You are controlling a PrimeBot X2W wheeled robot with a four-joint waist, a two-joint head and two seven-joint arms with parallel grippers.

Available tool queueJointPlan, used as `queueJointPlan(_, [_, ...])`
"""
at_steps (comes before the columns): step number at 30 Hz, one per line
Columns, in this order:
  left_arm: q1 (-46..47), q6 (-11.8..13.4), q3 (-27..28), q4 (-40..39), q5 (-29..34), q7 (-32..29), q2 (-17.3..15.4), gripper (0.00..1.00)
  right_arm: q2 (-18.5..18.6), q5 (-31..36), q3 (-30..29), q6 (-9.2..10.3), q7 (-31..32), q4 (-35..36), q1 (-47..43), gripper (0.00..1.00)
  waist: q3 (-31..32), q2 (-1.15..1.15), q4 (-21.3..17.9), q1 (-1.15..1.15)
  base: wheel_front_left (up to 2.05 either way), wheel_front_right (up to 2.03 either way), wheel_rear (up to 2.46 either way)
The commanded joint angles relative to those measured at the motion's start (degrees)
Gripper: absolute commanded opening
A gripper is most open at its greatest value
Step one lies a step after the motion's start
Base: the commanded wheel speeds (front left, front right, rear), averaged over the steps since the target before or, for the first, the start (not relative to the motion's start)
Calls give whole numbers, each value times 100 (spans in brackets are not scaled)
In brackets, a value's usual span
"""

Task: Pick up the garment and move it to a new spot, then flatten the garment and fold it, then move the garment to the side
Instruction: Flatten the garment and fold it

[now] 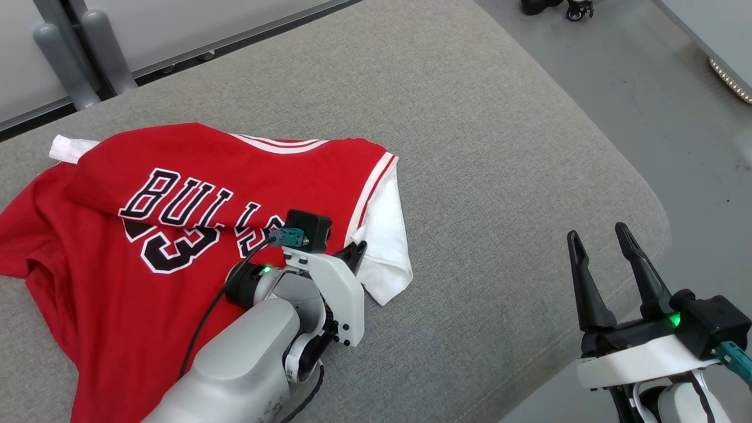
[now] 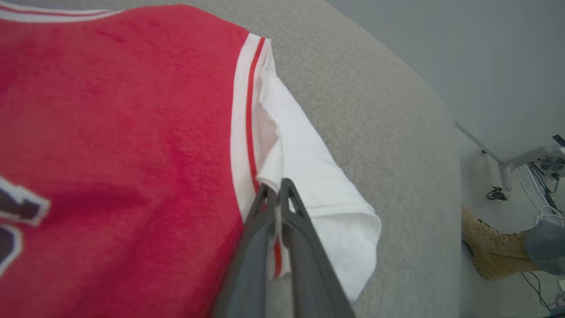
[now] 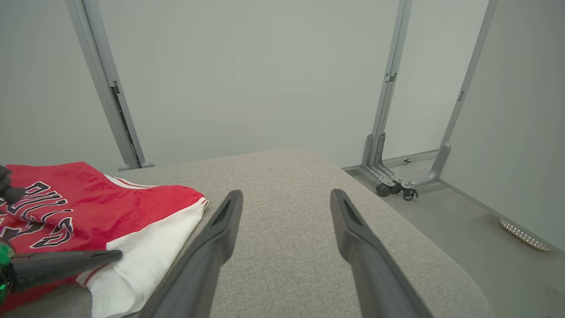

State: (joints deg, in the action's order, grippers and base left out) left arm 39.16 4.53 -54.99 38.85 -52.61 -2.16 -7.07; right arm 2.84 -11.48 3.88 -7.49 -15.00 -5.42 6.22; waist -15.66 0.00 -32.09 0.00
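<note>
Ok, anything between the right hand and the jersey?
Nothing: head view shows bare grey cushion between the right hand and the jersey.

The red jersey (image 1: 194, 176), at the centre left of the head frame, carries black letters outlined in white that read "BULL", with a final letter partly covered. Just below them stands a large "3" in the same style, and the digit beside it is broken by a fold and cannot be read. The same lettering shows slanted at the lower left of the right wrist frame.
</note>
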Motion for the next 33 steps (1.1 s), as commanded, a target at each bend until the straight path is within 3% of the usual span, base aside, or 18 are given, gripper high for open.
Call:
queueJointPlan(1, [97,-57,-30,66,-18,7,-1,0,16,-15,-13,-1,-28,15,17,100,-1,0,0,0,0,0,0])
queueJointPlan(13, [486,-450,-565,-29,322,352,370,0,16,-65,-182,-1,-28,67,-212,100,-7,0,-34,0,0,0,0])
queueJointPlan(14, [468,-502,-636,-71,299,393,385,29,17,-69,-179,-1,-28,67,-216,100,-8,0,-38,0,0,0,0])
queueJointPlan(15, [434,-557,-738,-104,276,392,388,100,16,-68,-174,-1,-28,67,-215,100,-10,0,-42,0,0,0,0])
queueJointPlan(20, [332,-509,-1168,-618,-5,509,394,100,15,-93,-111,-1,-28,53,-140,100,0,0,-49,0,0,0,0])
queueJointPlan(26, [229,-189,-937,-860,-172,1245,387,100,21,149,38,0,-28,33,-1,100,146,0,128,0,0,0,0])
queueJointPlan(28, [146,-34,-766,-916,-85,1491,177,100,19,291,-10,-1,-28,83,29,100,228,0,348,0,0,0,0])
queueJointPlan(32, [-410,504,-138,-1513,203,1726,-414,100,216,488,-100,-1,-29,208,-72,100,609,0,1009,0,0,0,0])
queueJointPlan(33, [-410,504,-138,-1513,203,1726,-414,100,216,488,-100,-1,-29,208,-72,100,609,0,1009,0,0,0,0])
